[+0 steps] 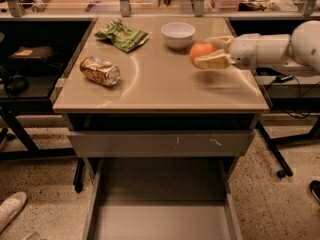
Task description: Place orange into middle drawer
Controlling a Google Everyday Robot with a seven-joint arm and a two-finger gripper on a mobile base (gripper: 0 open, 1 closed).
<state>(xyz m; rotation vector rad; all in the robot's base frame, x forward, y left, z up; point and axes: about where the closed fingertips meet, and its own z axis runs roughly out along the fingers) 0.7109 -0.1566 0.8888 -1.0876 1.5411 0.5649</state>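
Note:
The orange point(200, 51) is a round bright fruit held between the two pale fingers of my gripper point(209, 53), lifted above the right part of the tabletop point(160, 84), just in front of the white bowl point(178, 35). My white arm point(280, 49) reaches in from the right. The middle drawer point(160, 214) is pulled out at the bottom of the view, a wide grey tray with a flat floor. Above it sits a drawer front with pale scratch marks point(160, 143).
A crushed golden can point(100, 71) lies at the left of the tabletop. A green snack bag point(122, 35) lies at the back. A white shoe point(11, 209) is on the floor at the lower left. Desks and cables flank the cabinet.

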